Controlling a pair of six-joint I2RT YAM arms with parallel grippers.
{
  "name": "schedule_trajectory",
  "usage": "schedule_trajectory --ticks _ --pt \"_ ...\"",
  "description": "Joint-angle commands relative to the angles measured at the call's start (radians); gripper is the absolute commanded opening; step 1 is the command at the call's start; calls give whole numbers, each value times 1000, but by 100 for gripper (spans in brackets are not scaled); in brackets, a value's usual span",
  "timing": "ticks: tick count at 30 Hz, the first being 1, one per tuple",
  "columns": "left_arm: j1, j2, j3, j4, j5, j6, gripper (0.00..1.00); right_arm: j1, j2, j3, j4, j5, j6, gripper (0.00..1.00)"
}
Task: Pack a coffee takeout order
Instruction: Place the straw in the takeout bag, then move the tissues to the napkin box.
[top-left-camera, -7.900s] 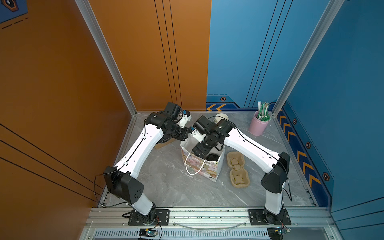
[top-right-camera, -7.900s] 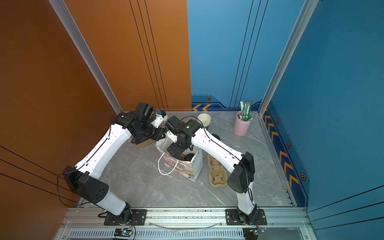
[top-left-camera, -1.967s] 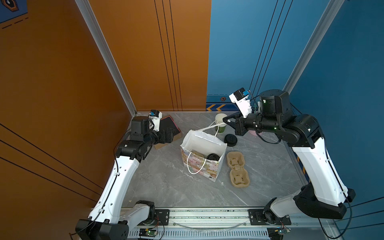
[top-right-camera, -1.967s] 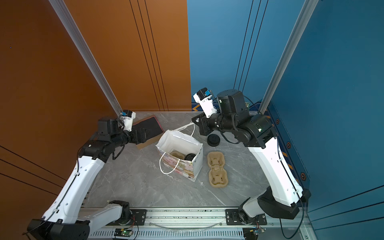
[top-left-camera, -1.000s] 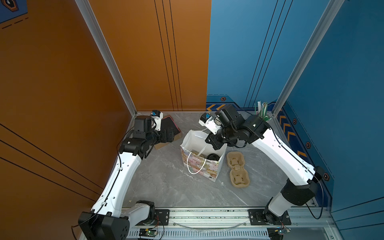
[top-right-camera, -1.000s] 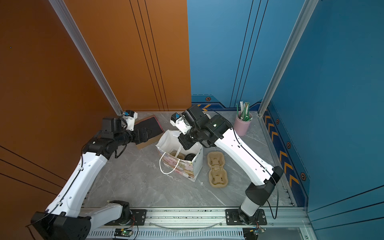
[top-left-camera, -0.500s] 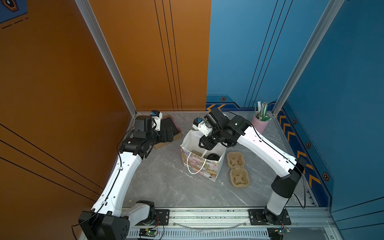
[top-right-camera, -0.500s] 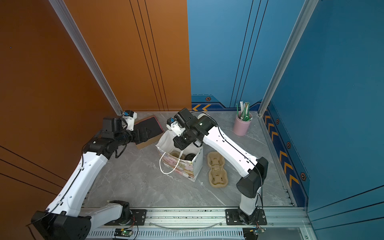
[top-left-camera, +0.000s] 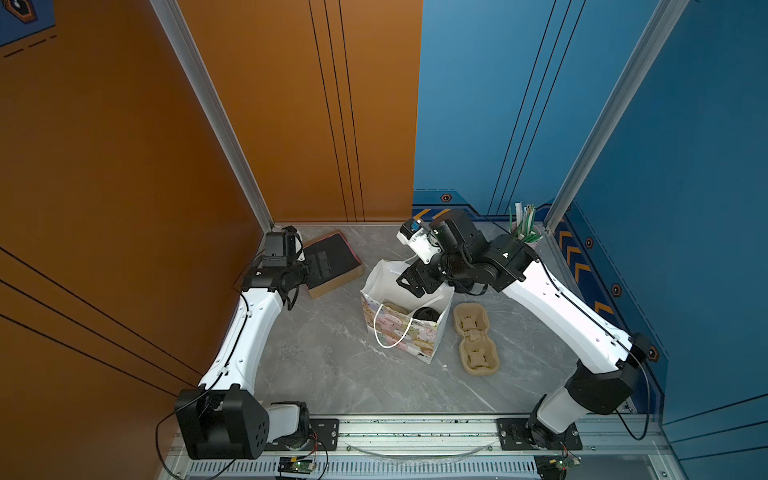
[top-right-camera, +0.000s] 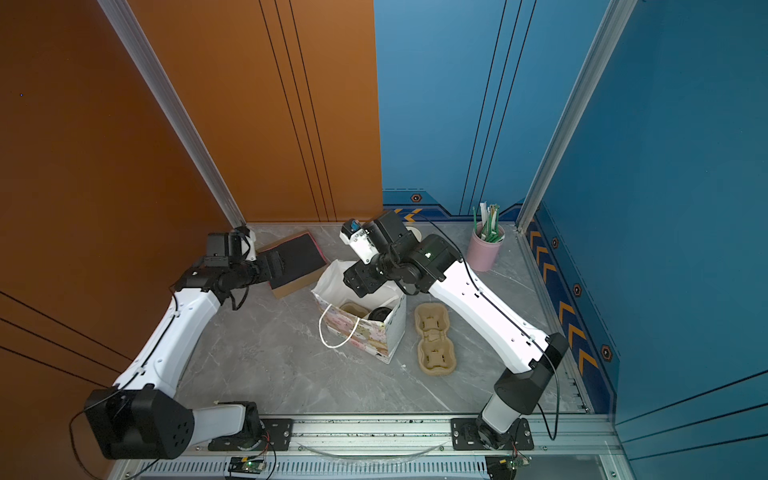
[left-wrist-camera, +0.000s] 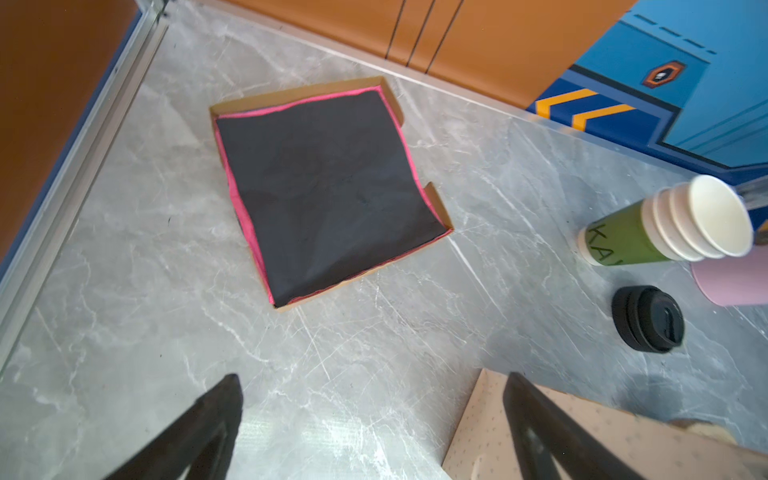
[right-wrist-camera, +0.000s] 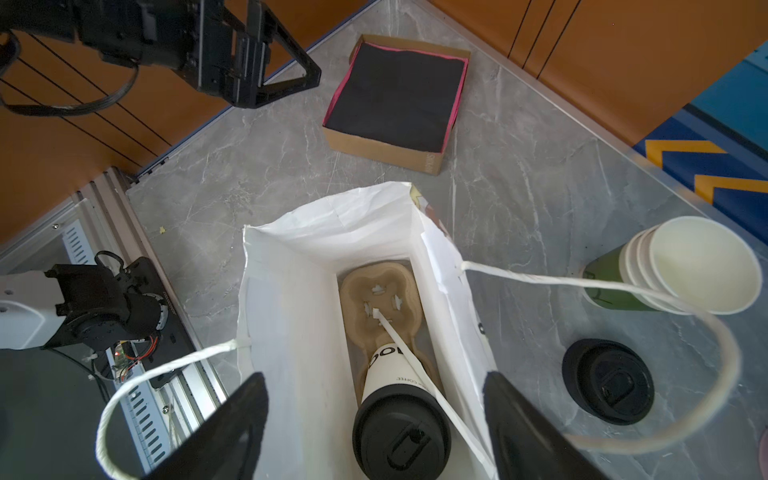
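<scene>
Right gripper (right-wrist-camera: 374, 375) hangs over the bag (right-wrist-camera: 291, 291), jaws wide, empty; the cup (right-wrist-camera: 401, 432) and straw (right-wrist-camera: 405, 353) sit inside. The black napkin (left-wrist-camera: 328, 187) lies flat in its box (right-wrist-camera: 386, 151), just ahead of the left gripper (left-wrist-camera: 372, 377), which is spread wide, empty, and the nearer arm.

Tabletop (top-left-camera: 332, 365): grey marble.
Middle: paper bag (top-left-camera: 399, 332) is standing, one cup carrier (top-left-camera: 471, 322) lying beside.
Back: napkin box (right-wrist-camera: 382, 151), cup stack (left-wrist-camera: 623, 237), loose lid (left-wrist-camera: 648, 320), pink holder (top-right-camera: 482, 253) are sitting.
</scene>
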Motion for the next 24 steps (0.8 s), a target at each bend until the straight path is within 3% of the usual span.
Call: schedule_trajectory --ticks 1,3,8,12,24 --pt "41 67 33 6 -23 -99 99 -22 -66 -70 116 41 23 91" --pt "59 116 54 6 -30 -138 98 -38 -95 -114 148 39 35 93" --pt "98 256 122 6 -41 -230 82 -72 -153 -194 210 31 63 96" --pt "109 363 197 5 -57 -246 75 -98 -203 -258 252 15 82 97" --pt "132 603 337 4 -50 -366 61 -186 -285 -372 307 -46 120 100"
